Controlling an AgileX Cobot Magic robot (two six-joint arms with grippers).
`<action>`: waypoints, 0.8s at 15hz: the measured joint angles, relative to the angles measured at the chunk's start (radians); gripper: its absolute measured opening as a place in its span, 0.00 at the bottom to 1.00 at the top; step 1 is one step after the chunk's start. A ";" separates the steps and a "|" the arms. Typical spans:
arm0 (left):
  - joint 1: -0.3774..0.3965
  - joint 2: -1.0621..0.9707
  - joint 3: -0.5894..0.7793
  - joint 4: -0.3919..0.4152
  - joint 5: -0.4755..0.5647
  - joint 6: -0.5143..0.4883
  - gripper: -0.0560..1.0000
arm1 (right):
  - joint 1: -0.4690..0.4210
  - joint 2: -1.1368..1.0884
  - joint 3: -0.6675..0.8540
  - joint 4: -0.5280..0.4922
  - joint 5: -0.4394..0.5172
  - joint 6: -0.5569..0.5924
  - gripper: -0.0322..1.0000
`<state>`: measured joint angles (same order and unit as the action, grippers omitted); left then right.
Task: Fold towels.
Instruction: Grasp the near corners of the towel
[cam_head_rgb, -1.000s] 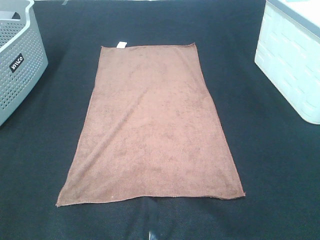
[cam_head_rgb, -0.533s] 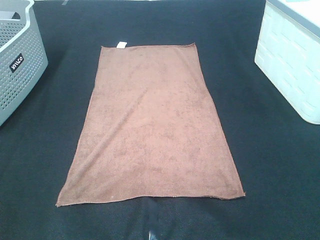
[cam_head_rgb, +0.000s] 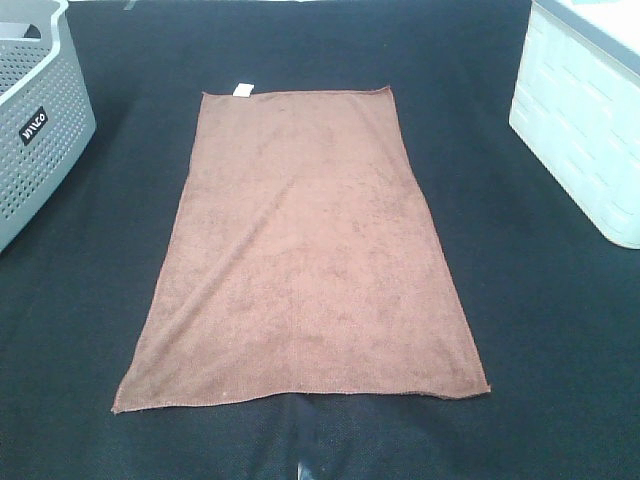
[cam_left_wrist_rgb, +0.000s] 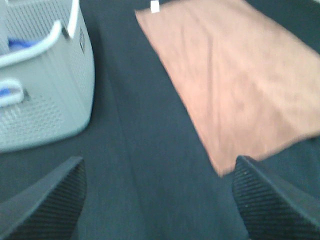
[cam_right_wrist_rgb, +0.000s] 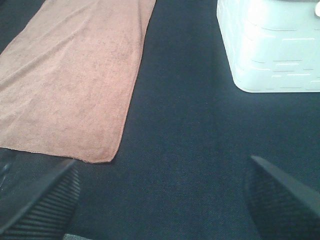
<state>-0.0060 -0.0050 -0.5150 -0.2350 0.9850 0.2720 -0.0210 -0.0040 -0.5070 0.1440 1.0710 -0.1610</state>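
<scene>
The reddish-brown towel (cam_head_rgb: 305, 250) lies spread flat and unfolded on the black cloth, long side running away from me, with its small white tag (cam_head_rgb: 241, 90) on the far short edge. Neither gripper shows in the exterior high view. My left gripper (cam_left_wrist_rgb: 157, 200) is open and empty above the dark cloth, near the towel's near left corner (cam_left_wrist_rgb: 220, 172). My right gripper (cam_right_wrist_rgb: 162, 200) is open and empty above the dark cloth, near the towel's near right corner (cam_right_wrist_rgb: 107, 157).
A grey perforated basket (cam_head_rgb: 35, 110) stands at the far left, also in the left wrist view (cam_left_wrist_rgb: 45, 100). A white bin (cam_head_rgb: 585, 110) stands at the far right, also in the right wrist view (cam_right_wrist_rgb: 270, 45). The black cloth (cam_head_rgb: 540, 330) covers the table.
</scene>
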 joint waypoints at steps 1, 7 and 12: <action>0.000 0.000 0.002 -0.037 -0.074 -0.005 0.78 | 0.000 0.015 -0.003 0.000 -0.006 0.000 0.84; 0.000 0.113 0.148 -0.186 -0.536 -0.024 0.78 | 0.000 0.274 -0.017 0.000 -0.242 0.021 0.81; 0.000 0.608 0.154 -0.392 -0.616 -0.026 0.78 | 0.000 0.701 -0.018 0.100 -0.311 0.047 0.79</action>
<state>-0.0060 0.6030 -0.3610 -0.6270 0.3690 0.2460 -0.0210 0.6970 -0.5250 0.2440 0.7600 -0.1140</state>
